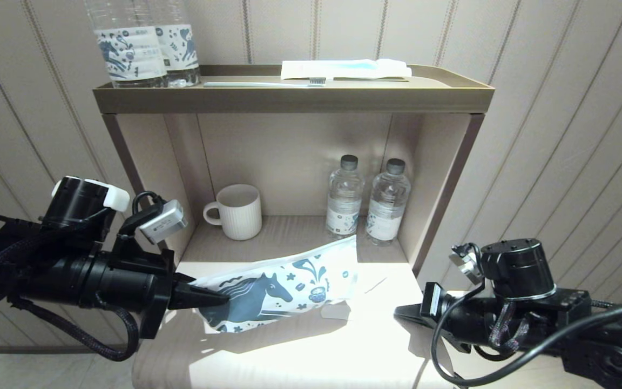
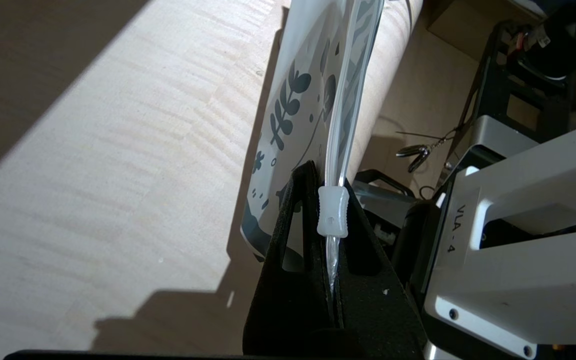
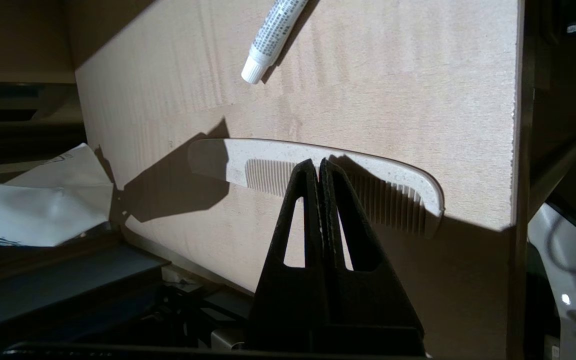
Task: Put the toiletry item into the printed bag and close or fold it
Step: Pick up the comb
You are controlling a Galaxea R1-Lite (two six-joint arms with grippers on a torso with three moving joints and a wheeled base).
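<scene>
The printed bag [image 1: 289, 281], a white pouch with a dark blue horse, hangs tilted above the sunlit tabletop [image 1: 311, 351]. My left gripper [image 1: 219, 297] is shut on its near-left end. In the left wrist view the gripper [image 2: 327, 177] pinches the bag [image 2: 293, 100] along its zip edge, just behind the clear slider [image 2: 332, 211]. The toiletry item, a flat white comb [image 3: 268, 155], lies on the table. My right gripper [image 3: 319, 162] is shut, its tips over the comb's teeth; whether they touch it I cannot tell. In the head view the right gripper [image 1: 405, 313] sits right of the bag.
A small white tube [image 3: 273, 35] lies beyond the comb. The open niche behind holds a ribbed mug [image 1: 238, 210] and two water bottles [image 1: 345, 197]. On the top shelf [image 1: 289, 100] stand two labelled bottles [image 1: 127, 48], a toothbrush [image 1: 262, 84] and a white packet [image 1: 343, 69].
</scene>
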